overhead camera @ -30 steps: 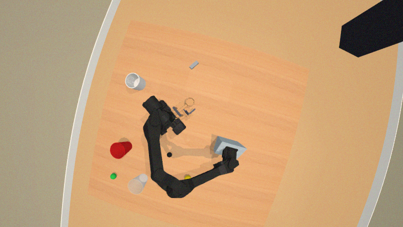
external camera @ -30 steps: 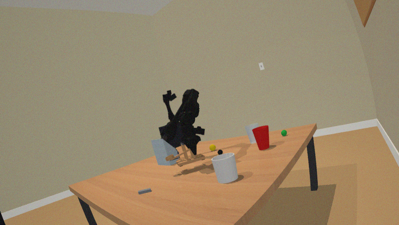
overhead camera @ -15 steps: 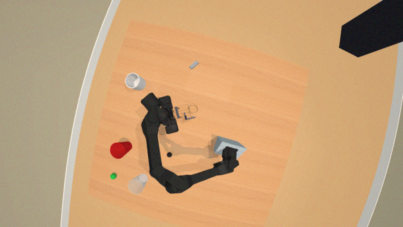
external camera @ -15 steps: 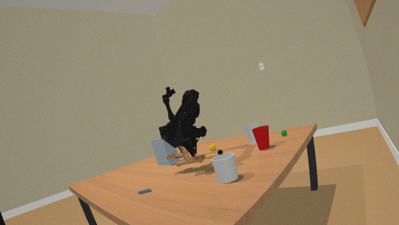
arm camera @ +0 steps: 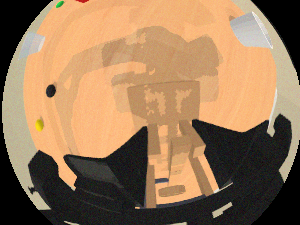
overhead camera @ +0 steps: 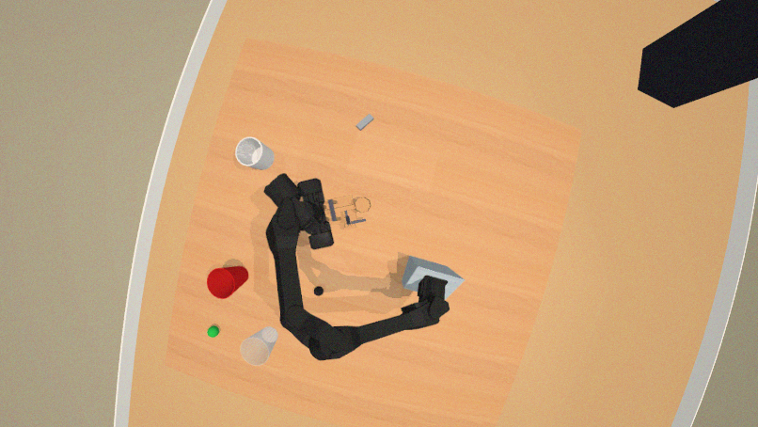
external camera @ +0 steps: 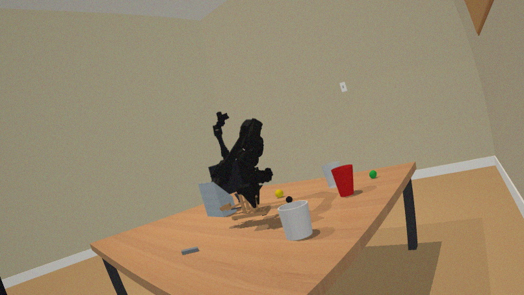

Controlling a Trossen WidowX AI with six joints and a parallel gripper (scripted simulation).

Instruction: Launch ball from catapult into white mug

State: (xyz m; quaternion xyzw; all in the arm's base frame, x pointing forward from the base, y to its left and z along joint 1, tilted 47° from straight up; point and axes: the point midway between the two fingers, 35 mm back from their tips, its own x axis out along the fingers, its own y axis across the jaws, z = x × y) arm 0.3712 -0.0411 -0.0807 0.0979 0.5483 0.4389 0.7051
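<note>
My gripper (overhead camera: 323, 210) (external camera: 255, 205) (arm camera: 170, 124) is shut on the wooden catapult (overhead camera: 332, 210) (external camera: 250, 214) (arm camera: 187, 149). The catapult hangs a little above the table, with its shadow below it. Its round cup points away from the gripper, and I see no ball in it. The white mug (overhead camera: 263, 158) (external camera: 296, 223) (arm camera: 250, 31) stands upright beyond the gripper, at the upper left in the top view. A yellow ball (external camera: 279, 193) (arm camera: 39, 125), a black ball (overhead camera: 318, 291) (external camera: 288, 199) (arm camera: 50, 90) and a green ball (overhead camera: 213, 331) (external camera: 372, 173) (arm camera: 60, 4) lie apart on the table. The arm hides the yellow one from above.
A red cup (overhead camera: 221, 282) (external camera: 344, 180) and a pale translucent cup (overhead camera: 256, 351) (external camera: 327, 175) (arm camera: 32, 45) stand near the green ball. A blue-grey block (overhead camera: 418, 264) (external camera: 212, 199) is by the arm's base. A small grey bar (overhead camera: 365, 121) (external camera: 190, 251) lies on the far side of the catapult.
</note>
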